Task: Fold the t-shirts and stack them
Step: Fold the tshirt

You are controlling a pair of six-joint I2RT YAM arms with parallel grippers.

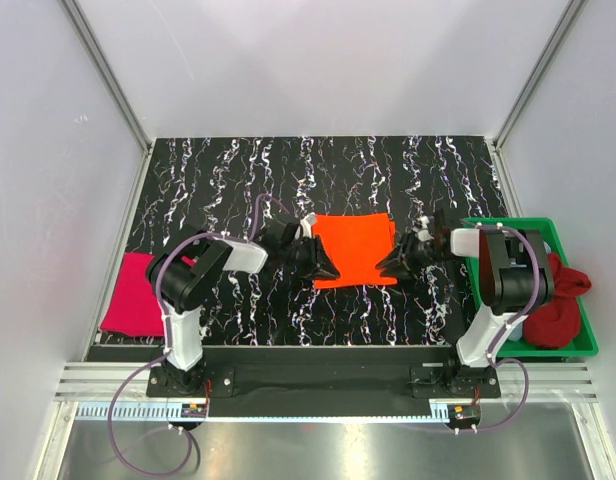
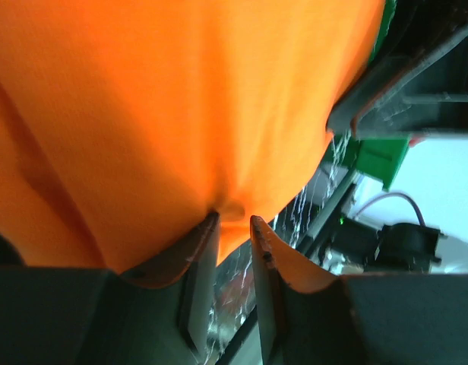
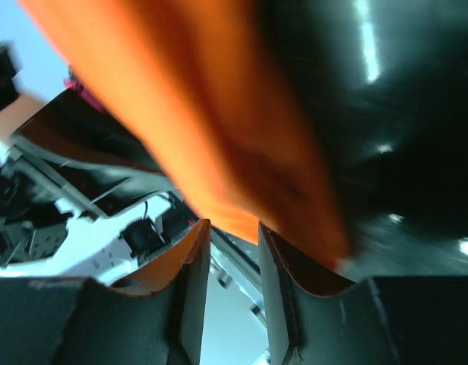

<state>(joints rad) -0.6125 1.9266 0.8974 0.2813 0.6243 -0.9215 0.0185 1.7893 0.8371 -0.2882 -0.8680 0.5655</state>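
- The orange t-shirt lies in the middle of the black table. It looks folded into a flat, roughly square shape.
- It is soft, thin and light. I think it will flop and sag if it is lifted by only 1 spot.
- So it is best held at 2 spots along 1 edge, with 1 pincer on each spot.
- The left pincer is at the shirt's near left corner. Its 2 fingers are part open at the orange cloth.
- The right pincer is at the near right corner. That picture is blurry, but its 2 fingers look part open at the orange edge too.
- So the shirt sits between the 2 pincers, and both touch it.
- The pink t-shirt lies well apart, at the left edge of the table.
- The dark red t-shirt is bunched up in the green tray on the right.
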